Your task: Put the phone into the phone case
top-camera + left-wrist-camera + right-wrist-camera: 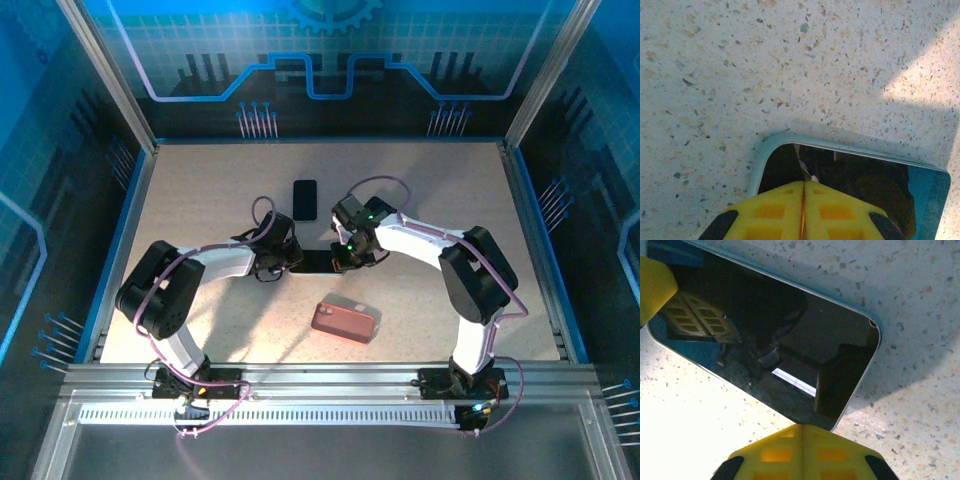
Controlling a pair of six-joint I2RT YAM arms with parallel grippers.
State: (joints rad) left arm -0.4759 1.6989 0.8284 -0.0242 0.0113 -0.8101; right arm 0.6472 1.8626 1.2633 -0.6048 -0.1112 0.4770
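Note:
The phone (pixel 315 262) lies flat on the speckled table between my two grippers, a dark glossy screen with a pale blue rim (pixel 865 180) (pixel 770 340). My left gripper (pixel 290 262) (pixel 805 182) is shut, its yellow tip over the phone's left end. At the phone's right corner is the tip of my right gripper (pixel 340 262) (pixel 802 427), also shut. Neither holds anything. In the right wrist view a yellow finger of the left gripper (pixel 655 287) shows at the phone's far end. The phone case (pixel 344 321), reddish pink, lies nearer the arm bases, apart from both grippers.
A black flat rectangle (pixel 304 199) like a second phone lies just behind the grippers. Blue walls and metal posts (pixel 110 75) enclose the table. An aluminium rail (pixel 320 375) runs along the near edge by the arm bases.

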